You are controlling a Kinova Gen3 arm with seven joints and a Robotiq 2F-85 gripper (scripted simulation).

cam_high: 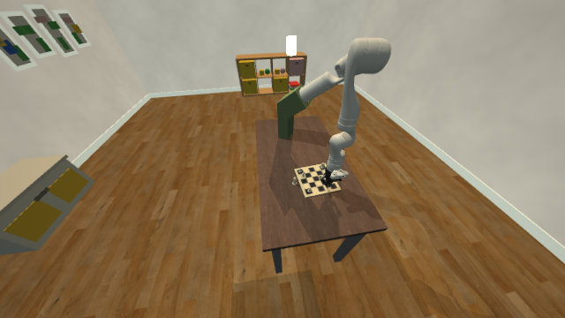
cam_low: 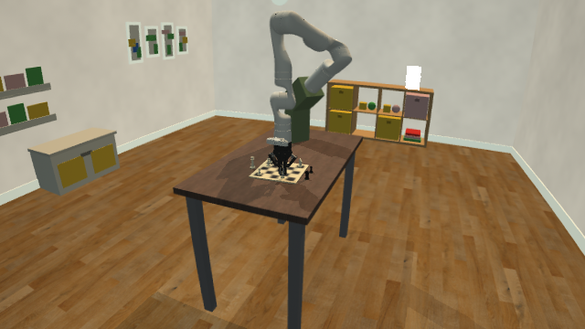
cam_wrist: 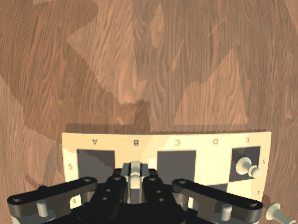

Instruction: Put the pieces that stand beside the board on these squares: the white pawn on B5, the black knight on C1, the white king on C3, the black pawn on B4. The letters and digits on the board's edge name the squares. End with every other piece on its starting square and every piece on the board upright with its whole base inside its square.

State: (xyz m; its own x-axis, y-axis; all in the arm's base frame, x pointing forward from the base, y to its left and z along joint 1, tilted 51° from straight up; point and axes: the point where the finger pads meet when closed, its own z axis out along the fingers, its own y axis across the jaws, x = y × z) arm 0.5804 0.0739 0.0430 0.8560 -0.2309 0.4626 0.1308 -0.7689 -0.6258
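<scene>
The chess board (cam_high: 314,191) (cam_low: 273,178) (cam_wrist: 200,140) lies on the table. My gripper (cam_high: 327,182) (cam_low: 282,169) (cam_wrist: 135,173) is low over it, fingers pointing down, shut on the white pawn (cam_low: 282,175) (cam_wrist: 135,167). The pawn looks upright at square B5, between dark A5 and C5; whether its base touches the board is hidden. The white king (cam_high: 294,181) (cam_low: 252,162) (cam_wrist: 276,212) stands beside the board's E side. Two black pieces stand beside the A side: one nearer (cam_low: 307,175) and one farther (cam_low: 311,169). The gripper hides the middle squares in the wrist view.
A white piece (cam_high: 308,191) (cam_low: 259,173) (cam_wrist: 246,166) stands on E5. Other pieces stand near the board's far corners, one at the left (cam_high: 300,171) and one at the right (cam_high: 322,166). The brown table (cam_high: 291,230) (cam_low: 228,187) (cam_wrist: 150,60) extends around the board.
</scene>
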